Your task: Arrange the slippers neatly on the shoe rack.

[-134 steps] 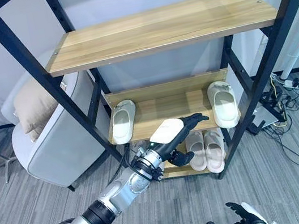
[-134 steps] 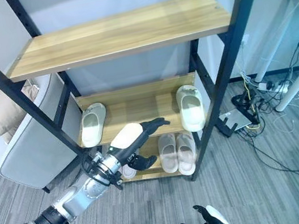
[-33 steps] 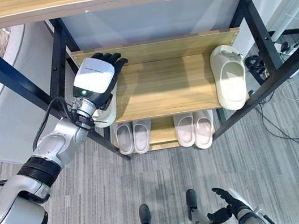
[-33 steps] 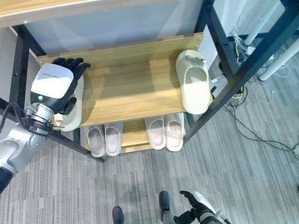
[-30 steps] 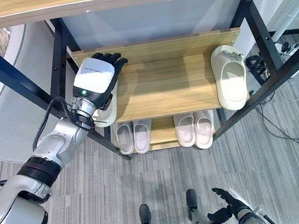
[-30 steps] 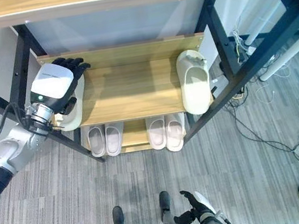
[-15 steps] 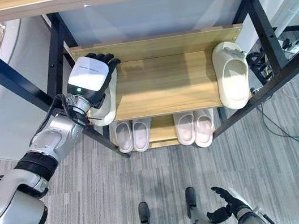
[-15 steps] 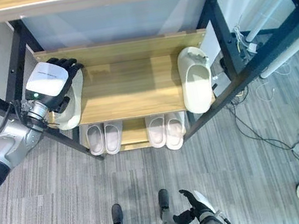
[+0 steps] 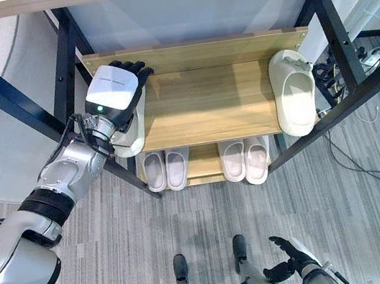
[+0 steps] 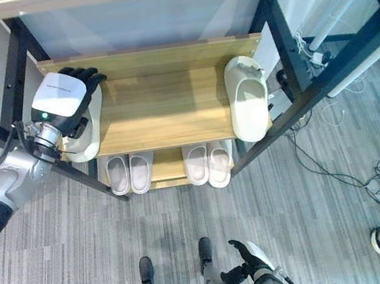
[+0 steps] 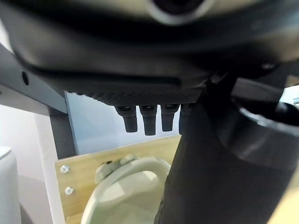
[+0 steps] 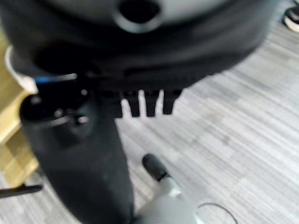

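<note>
two slippers on the middle shelf, far apart

one pale slipper (image 9: 131,126) lies at the left end of the shoe rack's (image 9: 206,106) middle shelf, upper left of the frame, with the left hand (image 9: 114,89) over it, fingers (image 11: 144,119) held straight above the slipper's strap. the other slipper (image 9: 294,92) lies at the right end. two pairs (image 9: 205,166) sit on the bottom shelf. the right hand (image 9: 292,262) hangs low at the bottom edge, fingers loosely apart.
</note>
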`<state>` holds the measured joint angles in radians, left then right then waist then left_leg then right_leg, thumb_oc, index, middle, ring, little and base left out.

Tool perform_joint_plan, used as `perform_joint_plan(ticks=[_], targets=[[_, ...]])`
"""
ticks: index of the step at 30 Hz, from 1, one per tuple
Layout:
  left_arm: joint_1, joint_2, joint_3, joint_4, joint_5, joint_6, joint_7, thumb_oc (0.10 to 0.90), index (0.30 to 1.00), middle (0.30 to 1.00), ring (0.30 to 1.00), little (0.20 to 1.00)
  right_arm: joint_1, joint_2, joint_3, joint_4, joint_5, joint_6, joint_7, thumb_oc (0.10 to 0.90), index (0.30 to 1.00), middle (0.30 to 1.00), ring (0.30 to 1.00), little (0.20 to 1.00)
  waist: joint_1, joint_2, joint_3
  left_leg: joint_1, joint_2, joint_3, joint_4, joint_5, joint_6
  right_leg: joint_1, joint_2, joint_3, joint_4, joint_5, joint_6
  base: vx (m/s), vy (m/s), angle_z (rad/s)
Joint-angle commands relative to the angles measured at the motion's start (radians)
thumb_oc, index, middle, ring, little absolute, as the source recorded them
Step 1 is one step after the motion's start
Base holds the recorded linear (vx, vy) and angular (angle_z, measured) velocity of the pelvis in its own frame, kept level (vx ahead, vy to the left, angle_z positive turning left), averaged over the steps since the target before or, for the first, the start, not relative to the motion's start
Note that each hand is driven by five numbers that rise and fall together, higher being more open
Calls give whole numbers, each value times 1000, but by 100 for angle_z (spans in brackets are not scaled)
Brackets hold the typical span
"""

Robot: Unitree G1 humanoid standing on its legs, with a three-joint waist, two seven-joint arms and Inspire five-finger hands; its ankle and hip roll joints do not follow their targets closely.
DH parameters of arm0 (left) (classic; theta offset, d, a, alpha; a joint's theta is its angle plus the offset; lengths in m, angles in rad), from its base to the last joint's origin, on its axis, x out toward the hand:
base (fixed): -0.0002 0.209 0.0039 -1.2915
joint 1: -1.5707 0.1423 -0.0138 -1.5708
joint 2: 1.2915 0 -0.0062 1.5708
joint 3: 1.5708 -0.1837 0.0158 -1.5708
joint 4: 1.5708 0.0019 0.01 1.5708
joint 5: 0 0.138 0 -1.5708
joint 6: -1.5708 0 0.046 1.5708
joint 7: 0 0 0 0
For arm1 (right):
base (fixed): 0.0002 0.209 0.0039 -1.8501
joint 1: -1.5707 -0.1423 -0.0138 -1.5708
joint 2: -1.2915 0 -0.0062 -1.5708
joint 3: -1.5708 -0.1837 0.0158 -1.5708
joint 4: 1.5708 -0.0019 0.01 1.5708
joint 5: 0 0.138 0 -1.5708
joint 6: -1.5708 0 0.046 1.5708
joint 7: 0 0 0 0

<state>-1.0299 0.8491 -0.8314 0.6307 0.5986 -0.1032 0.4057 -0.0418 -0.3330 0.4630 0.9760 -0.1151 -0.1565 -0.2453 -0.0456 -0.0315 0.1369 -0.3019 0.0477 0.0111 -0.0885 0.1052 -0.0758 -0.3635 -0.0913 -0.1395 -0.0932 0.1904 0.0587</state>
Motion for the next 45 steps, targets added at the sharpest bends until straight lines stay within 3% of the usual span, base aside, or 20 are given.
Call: perform_joint_plan(ticks=[1, 8, 9, 10, 11, 18, 29, 37, 39, 45], targets=[[-253, -8, 13, 89, -24, 23, 72, 800, 900, 900, 900, 900, 25, -44, -19, -3, 1, -12, -24, 800, 900, 900, 900, 900, 0, 28, -3, -106, -53, -9, 1, -13, 31, 2, -43, 14, 6, -98, 123, 2, 42, -4], [-300, -55, -9, 141, -37, 32, 79, 800, 900, 900, 900, 900, 18, -44, -10, 7, -3, -12, -25, 800, 900, 900, 900, 900, -4, 24, -4, -109, -53, -13, 1, -15, 32, -3, -44, 13, 6, -96, 125, 0, 4, 0], [-307, -62, -15, 161, -42, 33, 74, 475, 413, 413, 413, 413, 18, -47, -10, 8, -4, -12, -25, 800, 900, 900, 900, 900, -6, 24, -7, -106, -53, -14, 1, -17, 32, -1, -45, 13, 6, -96, 126, 0, 0, 0], [-307, -63, -15, 161, -43, 33, 74, 475, 413, 413, 413, 413, 18, -47, -10, 8, -4, -12, -25, 800, 900, 900, 900, 900, -6, 24, -7, -106, -53, -14, 1, -17, 32, -1, -45, 13, 6, -96, 126, 0, 0, 0], [-302, -65, -15, 167, -45, 33, 68, 400, 300, 300, 300, 300, 19, -49, -11, 6, -4, -11, -23, 800, 900, 900, 900, 900, -5, 23, -8, -105, -53, -14, 1, -18, 33, 1, -45, 12, 6, -96, 125, 0, 0, 0], [-308, -117, -15, 219, -70, 33, 52, 400, 300, 300, 300, 300, 11, -48, 1, 4, -7, -8, -21, 800, 900, 900, 900, 900, -10, 19, -10, -102, -52, -12, 1, -19, 32, 3, -45, 11, 6, -95, 125, 0, 0, 0], [-242, -177, 25, 124, -78, 12, 57, 400, 300, 300, 300, 300, 25, -46, -5, 10, 0, -5, -17, 800, 900, 900, 900, 900, -13, 17, -11, -87, -51, -8, 1, -25, 34, 14, -45, 17, 6, -100, 120, 0, 0, 0], [-235, -181, 8, 13, -51, -23, 87, 400, 300, 300, 300, 300, 20, -55, -9, 22, -5, -6, -27, 800, 900, 900, 900, 900, -17, 30, -12, -79, -50, -2, 1, -26, 34, 18, -46, 21, 6, -100, 118, -2, -6, -1], [-233, -195, 6, -100, -19, -44, 119, 400, 300, 300, 300, 300, 17, -55, -10, 34, -7, -7, -38, 800, 900, 900, 900, 900, -22, 43, -13, -82, -50, 1, 1, -26, 34, 13, -46, 25, 6, -101, 116, -5, -36, -2], [-267, -238, -14, -134, 18, -40, 144, 400, 300, 300, 300, 300, 12, -64, -7, 45, -11, -9, -48, 800, 900, 900, 900, 900, -33, 58, -15, -89, -50, 6, 1, -24, 34, 3, -46, 32, 6, -99, 116, 1, -3, -1]])
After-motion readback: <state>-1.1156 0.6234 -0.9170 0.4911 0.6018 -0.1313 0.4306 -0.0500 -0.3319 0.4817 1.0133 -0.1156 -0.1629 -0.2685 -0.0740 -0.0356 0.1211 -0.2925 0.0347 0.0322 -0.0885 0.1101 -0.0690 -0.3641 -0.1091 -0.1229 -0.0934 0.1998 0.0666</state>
